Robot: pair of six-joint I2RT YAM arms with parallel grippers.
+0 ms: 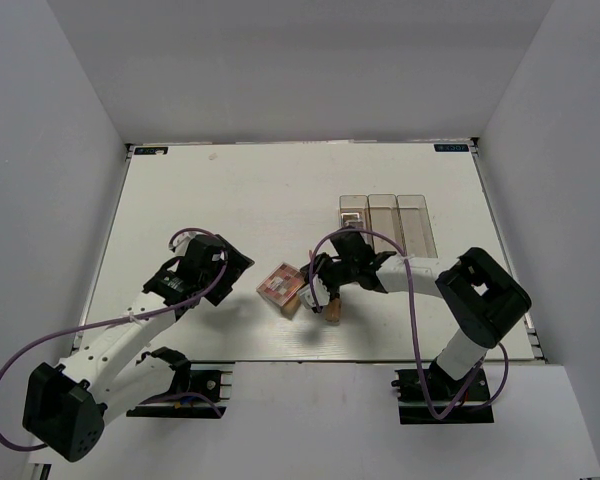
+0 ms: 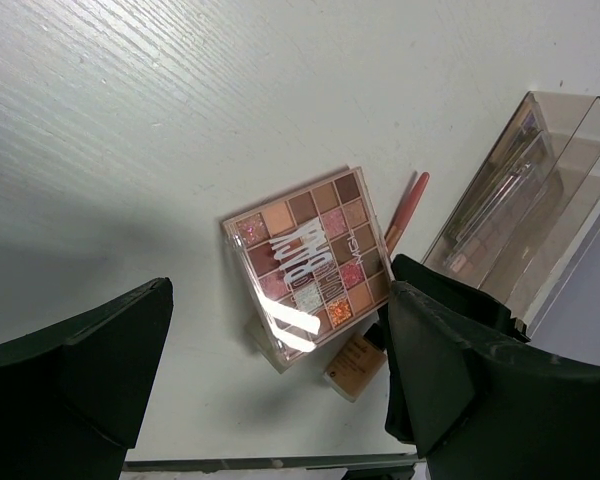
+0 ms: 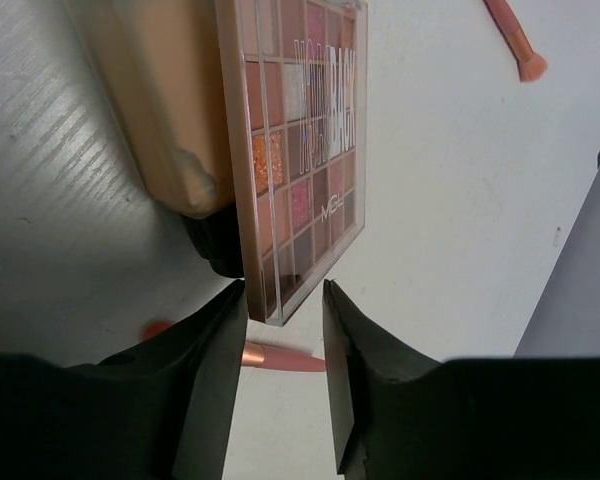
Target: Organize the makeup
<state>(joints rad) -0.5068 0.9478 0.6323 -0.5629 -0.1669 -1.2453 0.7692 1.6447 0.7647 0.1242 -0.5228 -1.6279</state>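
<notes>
- The desk (image 1: 230, 190) carries everything; the loose makeup lies in a small cluster near its near-middle, between the two arms.
- The clear three-compartment box (image 1: 385, 222) stands far right of that cluster. Its left compartment seems to hold something flat; what it is I cannot tell.
- The left gripper (image 2: 280, 290) hangs left of the cluster with its jaws spread wide and nothing between them.
- The right gripper (image 3: 285, 300) sits low over the cluster. Its jaws are a narrow gap apart, straddling the near corner of the eyeshadow palette (image 3: 305, 130); there is space beside the corner, so it does not look clamped.
- The palette is flat, stiff and probably light, with a glossy clear lid that looks slippery. It appears propped at a tilt on the beige bottle (image 2: 358, 362). The raised edge looks like the best place to pinch, across the thin dimension. A hard squeeze or a drop could crack the lid or the pressed pans.
- The bottle lies on its side, partly under the palette, its black cap (image 3: 215, 245) near the right gripper's fingers. It is rounded and likely to roll, so it should be gripped across the body.
- The thin pink stick (image 2: 407, 208) lies flat just right of the palette. It is light and low to the desk, so a mid-length pinch suits it.
</notes>
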